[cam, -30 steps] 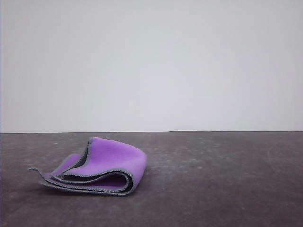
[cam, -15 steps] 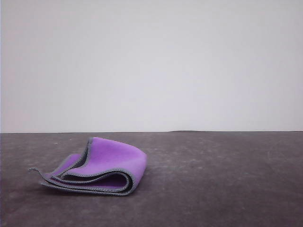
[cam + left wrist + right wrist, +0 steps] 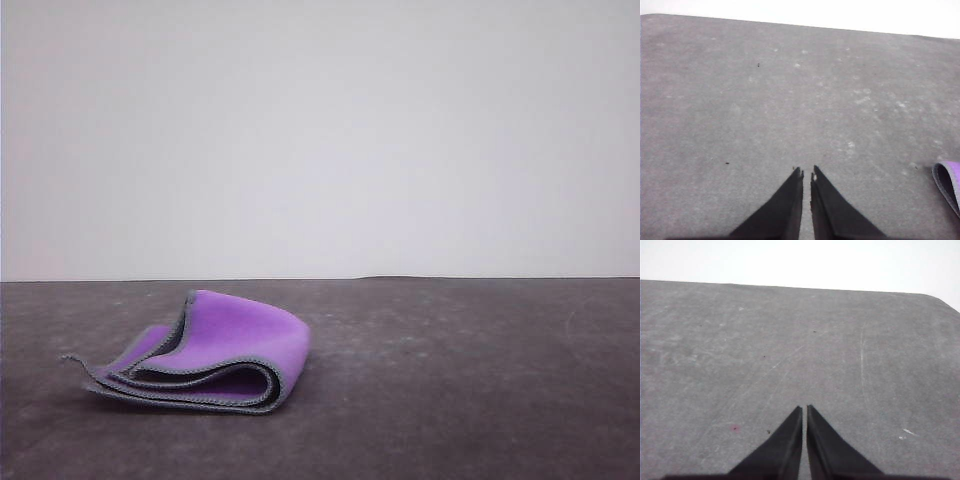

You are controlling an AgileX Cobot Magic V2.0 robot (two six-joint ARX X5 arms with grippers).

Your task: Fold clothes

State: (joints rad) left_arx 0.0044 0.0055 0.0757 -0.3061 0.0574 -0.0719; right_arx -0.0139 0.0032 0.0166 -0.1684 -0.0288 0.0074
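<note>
While folded, one cloth (image 3: 215,352), one table (image 3: 450,380)

One cloth (image 3: 215,352), purple and dark grey with stitched edge, folded into several layers, lying on one dark counter (image 3: 450,380). Two claws: left claw (image 3: 807,173), right claw (image 3: 804,408), two black fingers each, tips nearly touching, nothing between them.

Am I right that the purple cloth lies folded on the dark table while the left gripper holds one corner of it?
Not quite. The purple cloth does lie folded on the dark table, but the left gripper holds nothing: the left wrist view shows it shut and empty above bare table, with the cloth's edge off to one side.
</note>
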